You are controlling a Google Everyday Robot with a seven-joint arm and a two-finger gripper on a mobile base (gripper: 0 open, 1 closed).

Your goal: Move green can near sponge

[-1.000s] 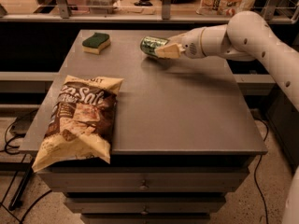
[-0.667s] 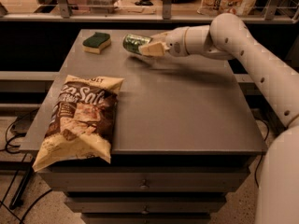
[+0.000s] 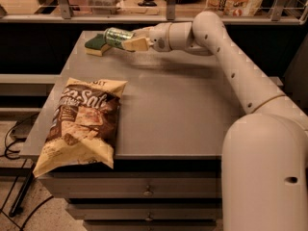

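The green can (image 3: pixel 117 36) lies sideways in my gripper (image 3: pixel 131 39), held a little above the grey table's far left part. The gripper is opening around the can, its pale fingers (image 3: pixel 136 44) at the can's right end. The sponge (image 3: pixel 97 44), dark green on a pale yellow base, lies on the table just left of and partly behind the can. The can overlaps the sponge's right end in this view. My arm (image 3: pixel 226 57) reaches in from the right.
A large brown chip bag (image 3: pixel 82 124) lies at the table's front left. The grey table (image 3: pixel 183 114) has drawers below its front edge. A shelf rail with packaged goods runs behind the table.
My gripper has carried the green can leftward across the far side of the table, from about mid-table to right beside the sponge.
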